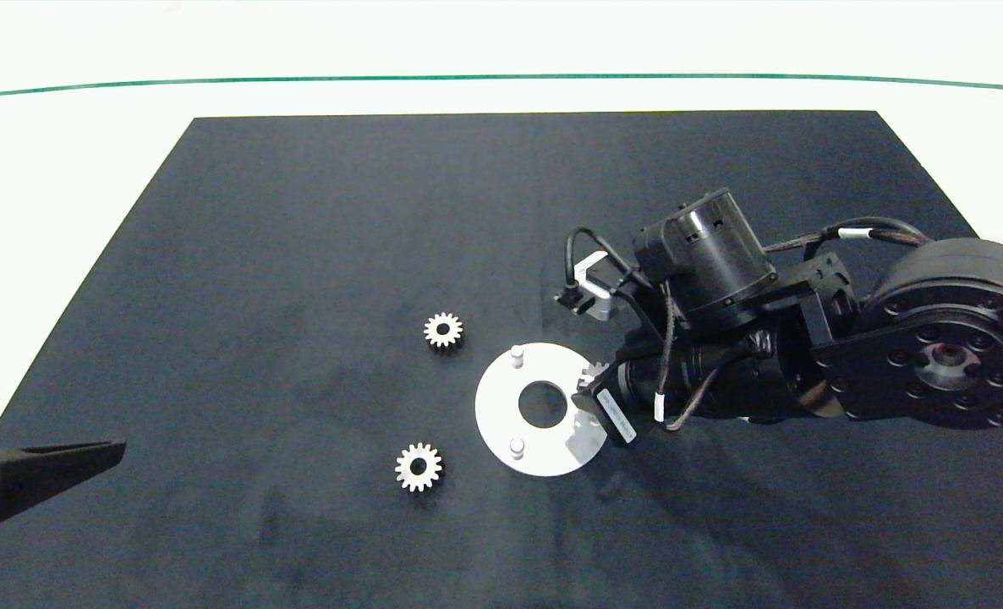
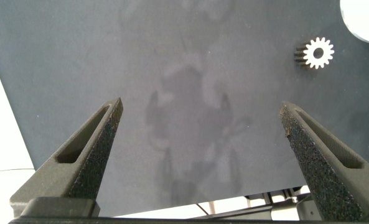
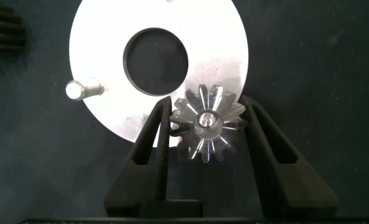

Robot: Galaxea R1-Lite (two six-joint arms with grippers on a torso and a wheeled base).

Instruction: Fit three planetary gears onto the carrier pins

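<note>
Three planetary gears are in view: two lie flat on the black mat (image 1: 298, 254), one (image 1: 443, 330) beyond the white disc's (image 1: 501, 423) left side and one (image 1: 419, 467) nearer, both clear of the disc. The third gear (image 3: 207, 122) sits over a carrier pin (image 3: 206, 122) at the disc's right edge, the pin tip visible in its bore, with the right gripper (image 3: 207, 127) closed narrowly against its teeth on both sides. Two other carrier pins (image 1: 517, 354) (image 1: 516, 445) stand bare. The left gripper (image 2: 203, 124) is parked over the mat's left edge, jaws spread wide and holding nothing.
</note>
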